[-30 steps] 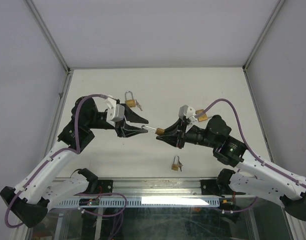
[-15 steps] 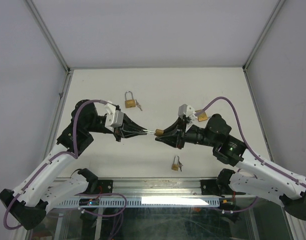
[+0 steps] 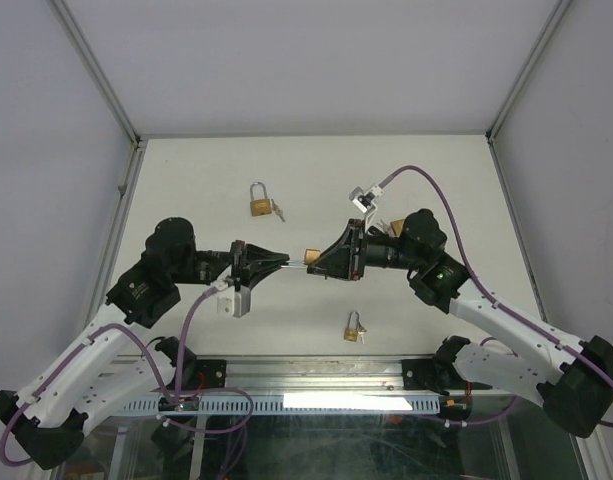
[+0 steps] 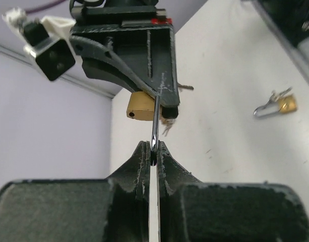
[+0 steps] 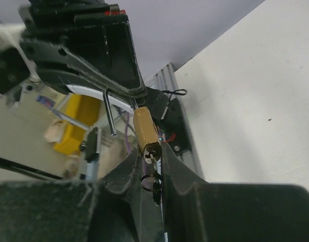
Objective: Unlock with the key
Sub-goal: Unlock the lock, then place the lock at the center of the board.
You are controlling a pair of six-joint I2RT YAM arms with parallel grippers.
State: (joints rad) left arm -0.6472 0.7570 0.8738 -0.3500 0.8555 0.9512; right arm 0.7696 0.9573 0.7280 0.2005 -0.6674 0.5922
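Observation:
A brass padlock (image 3: pixel 312 254) hangs in the air between my two grippers, above the middle of the table. My left gripper (image 4: pixel 152 151) is shut on its steel shackle (image 4: pixel 155 121), pinching the bar at the very fingertips. In the right wrist view the padlock body (image 5: pixel 145 131) points away from the camera, with the key (image 5: pixel 153 162) in its base and a small key ring (image 5: pixel 150 179) below it. My right gripper (image 5: pixel 151 157) is shut on the key. One leg of the shackle (image 5: pixel 110 113) ends free beside the body.
A second brass padlock (image 3: pixel 260 201) lies on the white table (image 3: pixel 436 170) at the back left. A third padlock (image 3: pixel 354 328) lies near the front edge, also seen as the padlock (image 4: pixel 281 103) in the left wrist view. Grey walls stand on both sides.
My left gripper went from open to shut on the shackle. Both wrists have rolled, and the left one's camera now hangs underneath. The padlock has shifted slightly toward the back.

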